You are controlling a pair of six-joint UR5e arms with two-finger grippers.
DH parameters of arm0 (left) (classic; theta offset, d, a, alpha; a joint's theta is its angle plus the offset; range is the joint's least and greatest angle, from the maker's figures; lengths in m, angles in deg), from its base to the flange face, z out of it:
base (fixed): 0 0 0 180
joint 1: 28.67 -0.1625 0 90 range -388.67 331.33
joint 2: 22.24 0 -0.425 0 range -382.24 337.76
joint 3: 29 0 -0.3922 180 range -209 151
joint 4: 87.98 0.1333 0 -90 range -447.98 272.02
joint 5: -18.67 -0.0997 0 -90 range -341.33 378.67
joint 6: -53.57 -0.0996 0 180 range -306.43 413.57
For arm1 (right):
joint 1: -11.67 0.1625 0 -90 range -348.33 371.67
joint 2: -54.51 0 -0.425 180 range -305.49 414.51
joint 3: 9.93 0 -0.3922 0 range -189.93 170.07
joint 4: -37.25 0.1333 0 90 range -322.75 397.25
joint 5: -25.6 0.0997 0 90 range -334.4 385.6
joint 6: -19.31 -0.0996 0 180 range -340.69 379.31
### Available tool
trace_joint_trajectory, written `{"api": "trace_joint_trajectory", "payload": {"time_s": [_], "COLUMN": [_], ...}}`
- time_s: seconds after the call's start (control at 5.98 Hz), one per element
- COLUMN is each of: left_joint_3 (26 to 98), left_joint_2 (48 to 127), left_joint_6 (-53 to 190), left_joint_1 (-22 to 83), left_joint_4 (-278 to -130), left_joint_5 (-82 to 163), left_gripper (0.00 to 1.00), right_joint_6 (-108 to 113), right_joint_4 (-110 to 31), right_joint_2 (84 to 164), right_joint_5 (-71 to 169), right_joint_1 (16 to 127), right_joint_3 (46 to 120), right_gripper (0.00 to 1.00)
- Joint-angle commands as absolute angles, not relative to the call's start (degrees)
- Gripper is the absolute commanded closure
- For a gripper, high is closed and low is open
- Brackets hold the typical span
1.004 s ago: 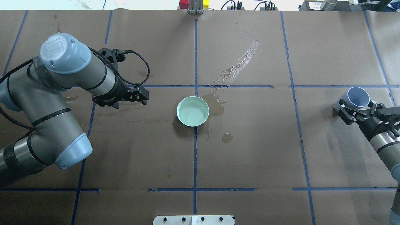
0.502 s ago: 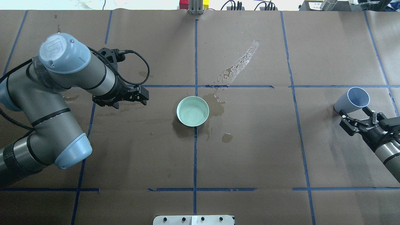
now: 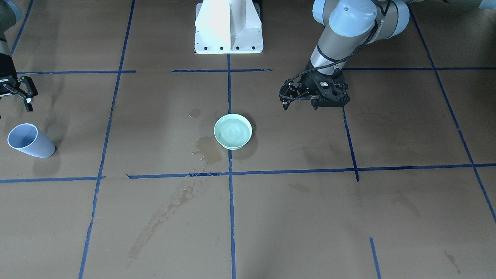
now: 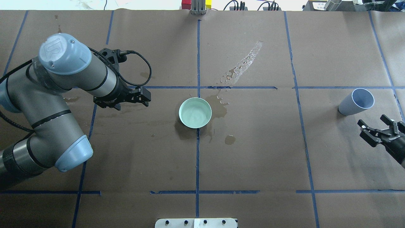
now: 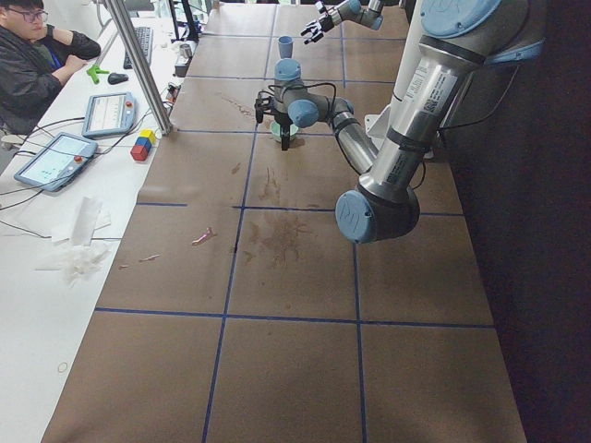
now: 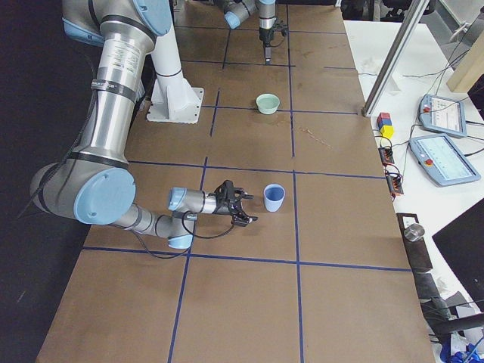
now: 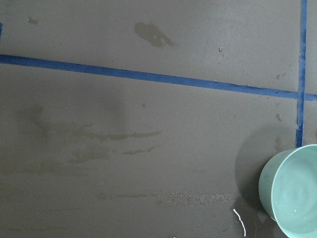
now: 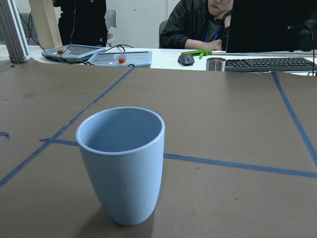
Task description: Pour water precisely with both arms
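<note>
The only mark that can be read is an embossed logo, "UR", on the pale blue joint cap (image 4: 60, 52) of the left arm (image 4: 47, 104). White lettering on the left gripper and a printed sticker (image 5: 432, 78) on the left arm's tube are too small to read.

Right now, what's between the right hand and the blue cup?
Only bare brown paper separates the right hand and blue cup, seen in the overhead view.
</note>
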State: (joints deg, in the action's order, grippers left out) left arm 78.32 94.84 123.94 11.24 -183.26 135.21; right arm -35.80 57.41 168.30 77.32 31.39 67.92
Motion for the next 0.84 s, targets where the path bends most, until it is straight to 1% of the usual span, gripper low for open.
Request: {"api": "trace_joint_trajectory", "payload": {"time_s": [0.0, 0.17, 0.33, 0.5, 0.67], "left_joint_3": [78.40, 78.40, 78.40, 78.40, 78.40], "left_joint_2": [94.83, 94.83, 94.74, 94.83, 94.83], "left_joint_6": [123.97, 123.88, 123.79, 123.79, 123.79], "left_joint_1": [11.24, 11.24, 11.24, 11.24, 11.24], "left_joint_4": [-183.26, -183.26, -183.26, -183.26, -183.26], "left_joint_5": [135.12, 135.12, 135.12, 135.12, 135.12], "left_gripper": [0.00, 0.00, 0.00, 0.00, 0.00], "right_joint_6": [-35.27, -35.01, -31.61, -28.10, -24.32], "right_joint_4": [58.78, 58.78, 57.91, 56.34, 52.14], "right_joint_2": [170.43, 170.61, 170.09, 169.65, 167.47], "right_joint_5": [83.75, 91.18, 105.09, 114.63, 127.60], "right_joint_1": [32.66, 37.90, 49.87, 59.04, 70.88], "right_joint_3": [66.11, 65.32, 65.14, 64.70, 64.78], "right_gripper": [0.01, 0.01, 0.02, 0.02, 0.02]}}
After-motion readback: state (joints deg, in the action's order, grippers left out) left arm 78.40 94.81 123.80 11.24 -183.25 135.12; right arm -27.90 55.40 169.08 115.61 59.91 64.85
